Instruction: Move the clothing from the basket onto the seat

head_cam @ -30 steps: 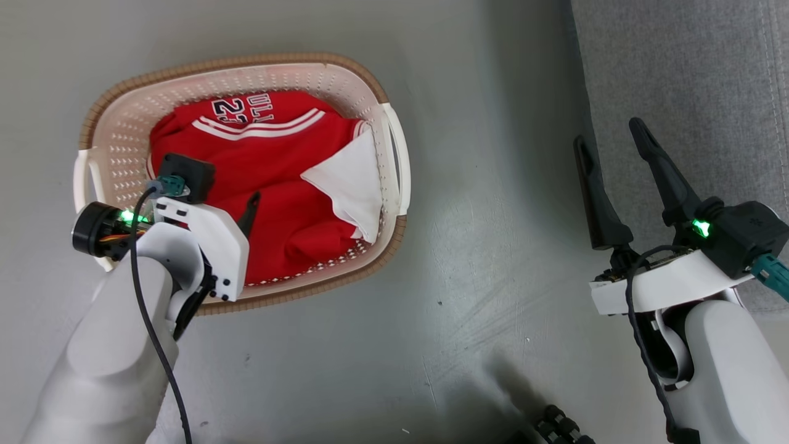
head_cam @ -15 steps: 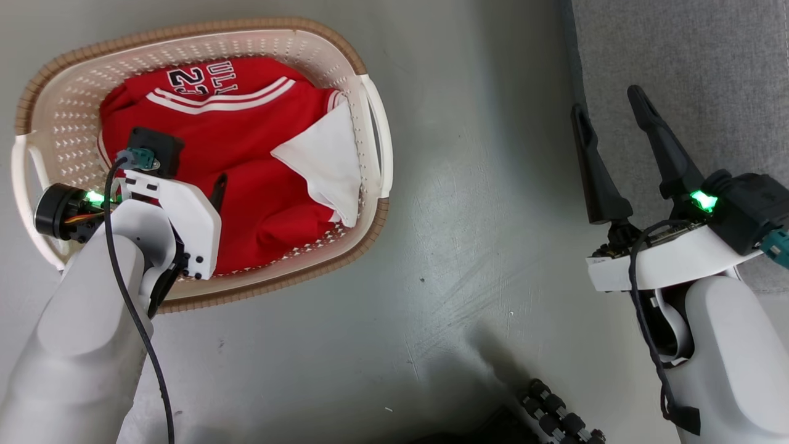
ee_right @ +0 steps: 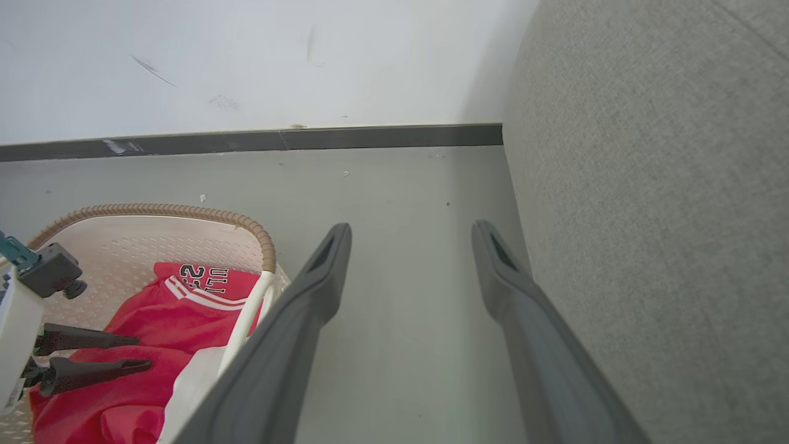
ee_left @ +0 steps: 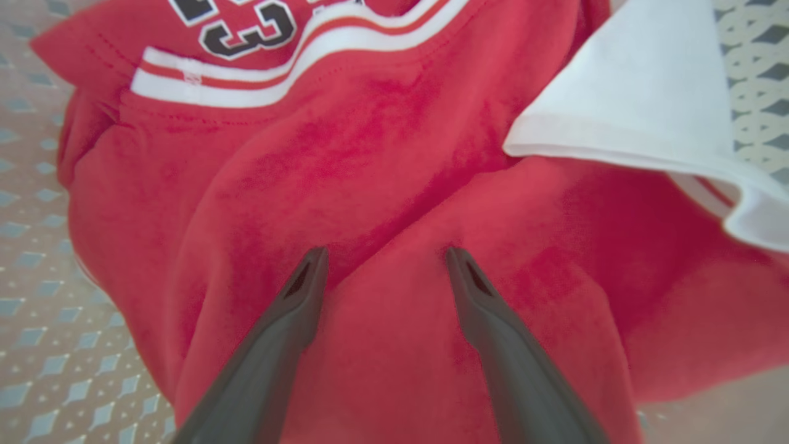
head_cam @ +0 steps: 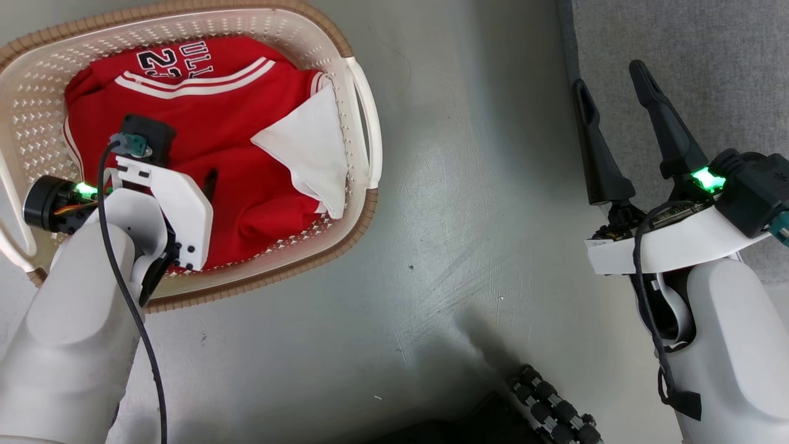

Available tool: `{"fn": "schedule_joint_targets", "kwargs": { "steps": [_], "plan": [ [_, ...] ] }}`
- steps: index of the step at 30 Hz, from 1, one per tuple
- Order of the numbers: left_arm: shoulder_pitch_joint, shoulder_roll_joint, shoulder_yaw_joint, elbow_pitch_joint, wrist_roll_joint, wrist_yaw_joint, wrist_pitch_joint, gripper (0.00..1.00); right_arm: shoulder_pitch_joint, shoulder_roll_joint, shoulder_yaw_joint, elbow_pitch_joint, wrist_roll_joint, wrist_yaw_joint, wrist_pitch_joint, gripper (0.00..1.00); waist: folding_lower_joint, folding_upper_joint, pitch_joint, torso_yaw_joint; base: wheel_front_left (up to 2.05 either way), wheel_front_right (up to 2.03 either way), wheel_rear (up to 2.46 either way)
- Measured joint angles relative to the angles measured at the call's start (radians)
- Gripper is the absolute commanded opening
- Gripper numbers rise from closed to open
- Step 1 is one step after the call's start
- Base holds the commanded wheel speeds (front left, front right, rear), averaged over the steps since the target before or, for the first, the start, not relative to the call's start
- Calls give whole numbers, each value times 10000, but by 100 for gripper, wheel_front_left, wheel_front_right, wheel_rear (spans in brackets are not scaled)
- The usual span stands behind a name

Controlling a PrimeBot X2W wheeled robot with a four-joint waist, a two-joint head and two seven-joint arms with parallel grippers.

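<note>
The task had barely begun: all the clothing (head_cam: 234, 154) lay heaped in the basket (head_cam: 360, 117) on the floor (head_cam: 462, 216), and none was on the seat (head_cam: 709, 49). The left gripper (ee_left: 385, 253) hung over the heap, jaws spread, grasping nothing; contact with the cloth could not be told. The right gripper (head_cam: 607, 75), also spread and empty, stood beside the seat's edge. The garments looked soft, rumpled red knit with white bands. The basket was rigid perforated cream plastic with a brown rim, and the seat coarse grey fabric.
</note>
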Motion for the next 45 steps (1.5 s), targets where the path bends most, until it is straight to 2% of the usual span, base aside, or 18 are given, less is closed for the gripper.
{"fn": "schedule_joint_targets", "kwargs": {
  "steps": [8,9,12,18,25,34,45],
  "plan": [
    [-132,13,4,92,0,0,102,100,-16,0,6,10,19,0,0,100,0,0,192,-94,0,0,0],
    [-135,4,-2,115,-2,-2,119,80,-20,0,8,19,23,0,-2,100,0,0,206,-106,0,0,0],
    [-136,-50,-38,192,-81,-4,148,0,-49,0,2,65,75,0,0,100,0,0,209,-125,0,0,0],
    [-136,-75,-96,199,-165,-19,148,0,-285,2,-111,88,77,0,-2,100,-1,0,118,-131,0,0,0],
    [-174,-96,21,-63,-261,-63,-395,0,-493,0,-305,88,75,0,-2,100,-1,0,-82,-59,0,0,0],
    [-61,-226,456,-556,-625,-94,-1609,0,-769,-2,-397,105,-25,0,-15,100,-1,0,-482,172,0,0,0],
    [1004,-395,995,-1072,-1168,-96,-3185,0,-1003,-8,-384,357,-481,0,-56,100,-1,0,-1218,577,0,0,0]
  ]
}}
